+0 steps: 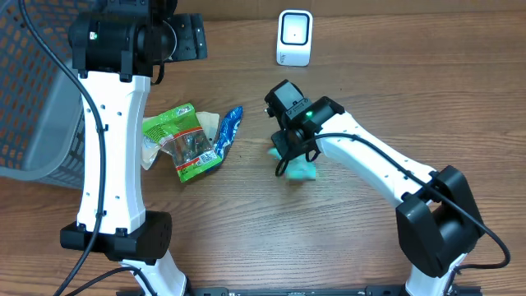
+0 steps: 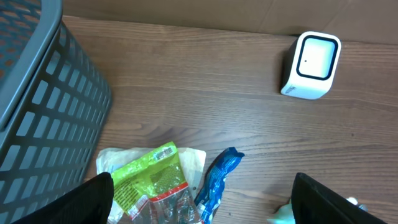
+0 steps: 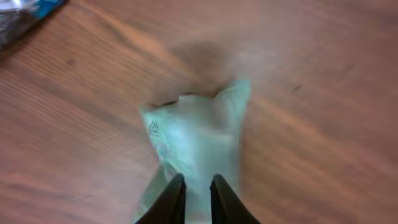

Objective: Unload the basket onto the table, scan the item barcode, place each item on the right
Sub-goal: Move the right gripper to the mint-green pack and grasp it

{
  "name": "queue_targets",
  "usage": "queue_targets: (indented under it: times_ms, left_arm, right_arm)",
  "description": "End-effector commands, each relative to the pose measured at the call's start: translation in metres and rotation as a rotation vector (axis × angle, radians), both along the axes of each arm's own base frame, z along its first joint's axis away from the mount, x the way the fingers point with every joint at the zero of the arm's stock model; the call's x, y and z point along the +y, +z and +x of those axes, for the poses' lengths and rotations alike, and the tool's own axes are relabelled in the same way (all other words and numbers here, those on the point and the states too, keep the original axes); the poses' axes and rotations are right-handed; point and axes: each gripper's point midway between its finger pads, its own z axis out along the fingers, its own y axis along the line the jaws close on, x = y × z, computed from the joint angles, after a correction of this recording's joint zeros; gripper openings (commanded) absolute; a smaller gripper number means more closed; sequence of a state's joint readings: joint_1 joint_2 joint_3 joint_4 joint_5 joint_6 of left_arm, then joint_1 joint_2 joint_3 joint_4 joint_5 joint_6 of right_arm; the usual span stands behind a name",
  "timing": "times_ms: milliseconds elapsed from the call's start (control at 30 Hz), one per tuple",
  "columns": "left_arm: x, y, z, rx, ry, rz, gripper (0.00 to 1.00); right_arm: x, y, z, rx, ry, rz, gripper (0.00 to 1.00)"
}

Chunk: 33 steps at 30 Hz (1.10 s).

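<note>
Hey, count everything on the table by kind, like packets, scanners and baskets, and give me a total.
Packets: 4 (green packet, cream packet, blue packet, mint packet)
Scanner: 1
Basket: 1
Total: 6

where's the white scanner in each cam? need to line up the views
Overhead: the scanner sits top centre, at the far side of the table.
Left wrist: the scanner is upper right, standing upright.
Right wrist: not in it; the pale green packet fills the middle.
Shared landmark: the blue wrapper, below and left of the scanner in both the overhead and left wrist views.
</note>
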State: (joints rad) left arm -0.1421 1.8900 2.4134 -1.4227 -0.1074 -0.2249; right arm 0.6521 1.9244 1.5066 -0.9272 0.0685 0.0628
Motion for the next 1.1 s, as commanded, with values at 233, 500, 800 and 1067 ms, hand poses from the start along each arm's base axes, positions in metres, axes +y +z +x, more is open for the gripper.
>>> queue_targets:
  times_ms: [233,500,800,1067]
  left_arm:
    - [-0.001,-0.015,0.000,0.054,-0.020,0.010,0.82]
    - [-0.004,-0.022,0.003,0.071,-0.028,0.003,0.82]
    - [-0.019,-0.043,0.009,0.133,-0.074,-0.051,0.83]
    - [-0.034,-0.050,0.008,0.158,-0.130,-0.042,0.83]
  right_arm:
    - [-0.036,-0.002,0.042,-0.064,-0.159,-0.017,0.17]
    - [-0.063,0.057,0.033,0.353,-0.700,0.494,0.49]
    - [-0.057,-0.005,-0.041,0.627,-0.705,0.422,0.62]
    - [-0.028,-0.034,-0.062,0.585,-0.651,0.357,0.69]
